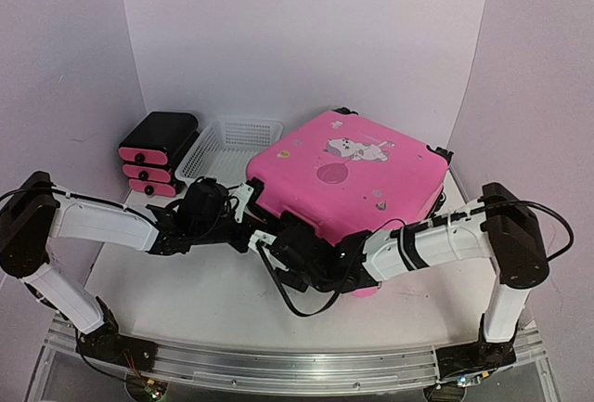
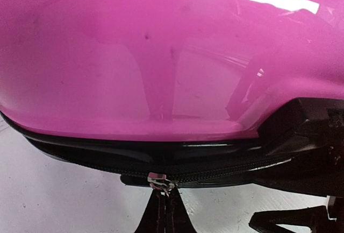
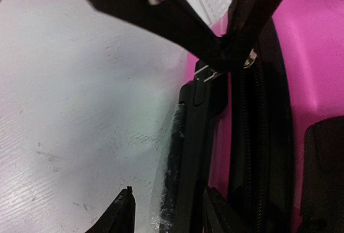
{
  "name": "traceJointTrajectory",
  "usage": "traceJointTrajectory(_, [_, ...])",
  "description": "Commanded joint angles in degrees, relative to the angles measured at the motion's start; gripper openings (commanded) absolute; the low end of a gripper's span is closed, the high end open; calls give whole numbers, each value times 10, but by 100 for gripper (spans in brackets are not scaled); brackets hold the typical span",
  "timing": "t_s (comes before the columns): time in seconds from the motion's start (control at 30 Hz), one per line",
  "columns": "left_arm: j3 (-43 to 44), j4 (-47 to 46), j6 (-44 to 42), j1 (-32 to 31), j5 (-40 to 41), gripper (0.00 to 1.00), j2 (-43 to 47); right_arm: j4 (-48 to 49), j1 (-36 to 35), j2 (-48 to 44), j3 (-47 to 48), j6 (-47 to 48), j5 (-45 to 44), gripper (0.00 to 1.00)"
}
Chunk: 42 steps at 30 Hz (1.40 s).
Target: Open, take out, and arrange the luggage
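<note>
The pink luggage (image 1: pixel 353 175) lies flat on the table, lid shut, stickers on top. My left gripper (image 1: pixel 249 202) is at its near left corner. In the left wrist view the glossy shell (image 2: pixel 161 55) fills the frame above the black zipper band (image 2: pixel 215 171). My left gripper (image 2: pixel 161 211) is shut on the pull of the metal zipper slider (image 2: pixel 159 181). My right gripper (image 1: pixel 280 252) is at the front edge. In the right wrist view it (image 3: pixel 167 209) is open, its jaws either side of a black bar (image 3: pixel 196 152) on the case's edge.
A white mesh basket (image 1: pixel 227 142) stands behind the case's left side. A small black drawer unit with pink fronts (image 1: pixel 158 153) stands left of it. White walls close in on three sides. The white table (image 1: pixel 186 281) shows in front.
</note>
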State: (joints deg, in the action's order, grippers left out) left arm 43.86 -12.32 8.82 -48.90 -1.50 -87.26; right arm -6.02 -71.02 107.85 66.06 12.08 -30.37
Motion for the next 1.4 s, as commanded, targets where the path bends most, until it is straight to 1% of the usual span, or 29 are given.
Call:
traceJointTrajectory(0.0, [15, -1, 5, 13, -3, 0, 17, -23, 21, 27, 53, -37, -58, 44])
traceJointTrajectory(0.07, [19, -1, 9, 15, -12, 0, 12, -41, 32, 35, 60, -49, -58, 43])
traceJointTrajectory(0.17, [22, -1, 14, 16, -19, 0, 8, -51, 46, 45, 58, -55, -41, 39])
traceJointTrajectory(0.3, [25, 0, 16, 16, -28, 0, 8, -74, 59, 41, 42, -62, -8, 26])
traceJointTrajectory(0.57, [34, 1, 27, 32, -25, 0, -10, -114, 70, 14, -10, -69, 52, 6])
traceJointTrajectory(0.67, [38, 2, 29, 38, -25, 0, -12, -130, 74, -3, -31, -77, 64, 1])
traceJointTrajectory(0.8, [53, 11, 24, 46, -18, 0, -17, -156, 80, -37, -72, -111, 74, 0])
traceJointTrajectory(0.93, [73, 35, 20, 60, 2, 0, -23, -187, 83, -84, -121, -163, 58, 0])
traceJointTrajectory(1.17, [96, 55, -5, 83, 10, 0, -24, -243, 84, -216, -208, -234, 11, 0])
traceJointTrajectory(1.27, [119, 56, -3, 82, -25, 0, -43, -271, 85, -280, -236, -291, -10, 3])
traceJointTrajectory(1.33, [137, 55, -3, 82, -62, 0, -62, -308, 85, -316, -235, -354, -40, 4])
traceJointTrajectory(1.37, [147, 56, -1, 82, -80, 0, -74, -324, 85, -329, -232, -373, -42, 4])
